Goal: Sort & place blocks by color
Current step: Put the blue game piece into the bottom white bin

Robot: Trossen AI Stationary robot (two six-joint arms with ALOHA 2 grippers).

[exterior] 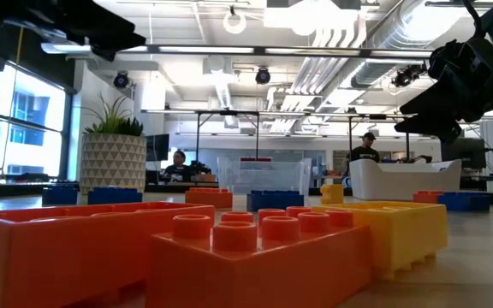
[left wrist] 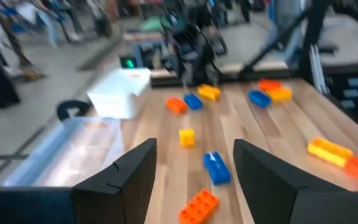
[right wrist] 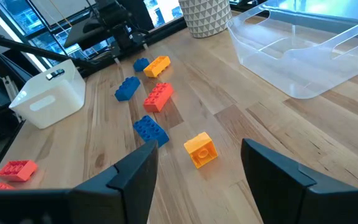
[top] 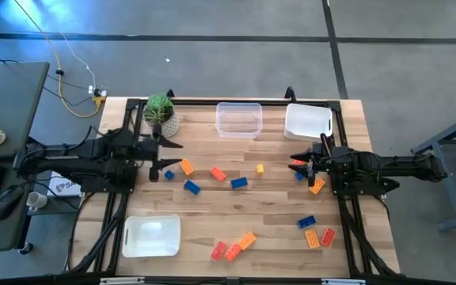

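Blue, red and orange blocks lie scattered flat on the wooden table (top: 236, 210), among them an orange one (top: 187, 167), a blue one (top: 239, 183) and a small yellow one (top: 260, 169). My left gripper (top: 167, 156) (left wrist: 194, 180) hangs open above the table's left side, near the orange block and a small blue block (top: 169, 175), and touches nothing. My right gripper (top: 301, 161) (right wrist: 197, 180) stands open at the right side, beside a red block (top: 298, 162), with nothing between its fingers.
A clear tray (top: 239, 119) and a white tray (top: 308, 122) stand at the far edge, and another white tray (top: 151, 236) at the near left. A potted plant (top: 161, 113) stands at the far left, close to my left arm. People show in the room beyond.
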